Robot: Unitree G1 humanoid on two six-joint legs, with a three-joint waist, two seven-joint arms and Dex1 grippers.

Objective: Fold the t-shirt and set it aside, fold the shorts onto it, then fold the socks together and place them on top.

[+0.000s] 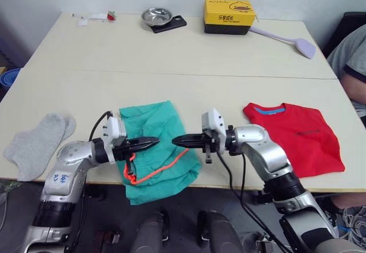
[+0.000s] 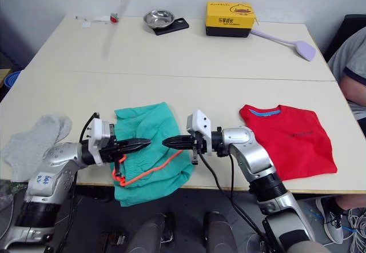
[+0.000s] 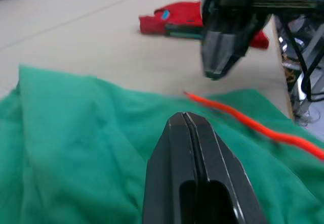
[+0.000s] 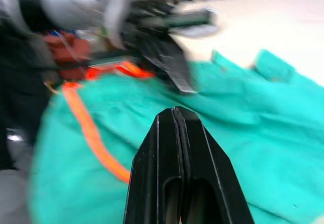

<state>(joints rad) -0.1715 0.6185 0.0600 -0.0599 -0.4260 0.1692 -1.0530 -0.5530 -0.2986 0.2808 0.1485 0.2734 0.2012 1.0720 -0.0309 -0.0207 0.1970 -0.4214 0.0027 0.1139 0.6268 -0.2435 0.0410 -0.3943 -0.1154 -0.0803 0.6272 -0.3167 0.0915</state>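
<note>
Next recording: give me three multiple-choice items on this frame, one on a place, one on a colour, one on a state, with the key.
1. Where does the t-shirt lie relative to the shorts?
A. On the robot's right of them
B. Under them
C. On the robot's left of them

2. What colour is the drawstring on the shorts?
A. White
B. Neon orange
C. Blue

3. How do the jaws of the left gripper and the right gripper stand?
A. Both wide open
B. One open, one shut
C. Both shut, holding nothing

Key: 1 A, the red shirt lies apart near the table's right edge. 2 B, the orange cord trails across the teal cloth. 3 C, each wrist view shows its fingers pressed together above the shorts, with no cloth between.
</note>
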